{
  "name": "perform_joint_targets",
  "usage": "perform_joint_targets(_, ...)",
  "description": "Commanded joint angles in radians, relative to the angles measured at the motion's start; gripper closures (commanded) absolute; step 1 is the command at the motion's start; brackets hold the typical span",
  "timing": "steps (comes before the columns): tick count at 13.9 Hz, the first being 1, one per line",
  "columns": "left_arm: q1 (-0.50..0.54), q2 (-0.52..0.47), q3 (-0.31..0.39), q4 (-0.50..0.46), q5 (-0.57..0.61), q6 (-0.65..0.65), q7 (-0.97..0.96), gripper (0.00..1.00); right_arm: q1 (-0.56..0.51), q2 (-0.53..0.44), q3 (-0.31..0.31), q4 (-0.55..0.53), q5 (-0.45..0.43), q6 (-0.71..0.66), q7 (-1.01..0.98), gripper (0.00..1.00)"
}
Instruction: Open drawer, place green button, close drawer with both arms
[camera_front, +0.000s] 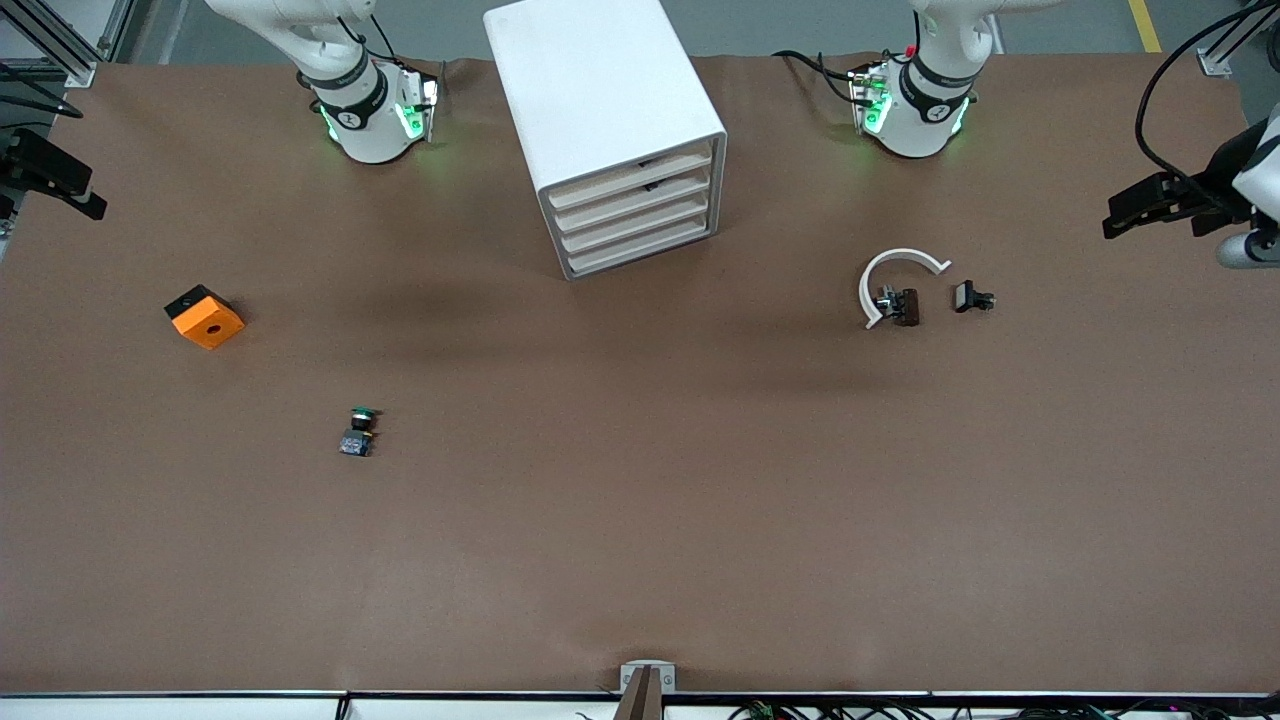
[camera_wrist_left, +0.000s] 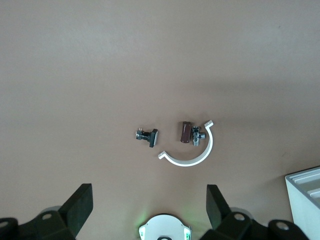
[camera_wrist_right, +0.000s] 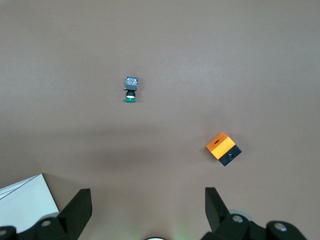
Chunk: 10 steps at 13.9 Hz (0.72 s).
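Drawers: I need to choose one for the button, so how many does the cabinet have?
4, stacked in the white cabinet between the two arm bases; the drawers all sit closed, fronts facing the front camera. None looks hidden.

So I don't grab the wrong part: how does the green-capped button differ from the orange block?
The button is small, a round green cap on a dark blue-grey body; the orange block is bigger and square, orange with a black part at one side. The block has a hole in its top face; the button shows none. The button lies nearer the front camera than the block. Both rest loose on the table toward the right arm's end, untouched by either gripper.
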Motion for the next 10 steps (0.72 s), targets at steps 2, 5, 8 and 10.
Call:
perform_joint_targets(2, 0.007, 0.106, -0.008, 0.009, -0.011, -0.012, 0.001, 0.0, 0.0, -0.023, -0.006, -0.023, -0.003, 0.009, 0.013, 0.0)
perform_joint_targets(5, 0.006, 0.166, -0.008, -0.045, -0.011, 0.087, -0.001, 0.0, 0.0, -0.023, -0.007, -0.023, -0.003, 0.012, 0.013, 0.0)
perform_joint_targets(8, 0.004, 0.172, -0.011, -0.146, -0.011, 0.21, -0.004, 0.0, 0.001, -0.021, -0.007, -0.024, -0.003, 0.013, 0.013, 0.0)
perform_joint_targets(10, -0.002, 0.211, -0.014, -0.175, -0.014, 0.276, -0.028, 0.0, 0.003, -0.021, -0.007, -0.024, -0.003, 0.012, 0.013, 0.0)
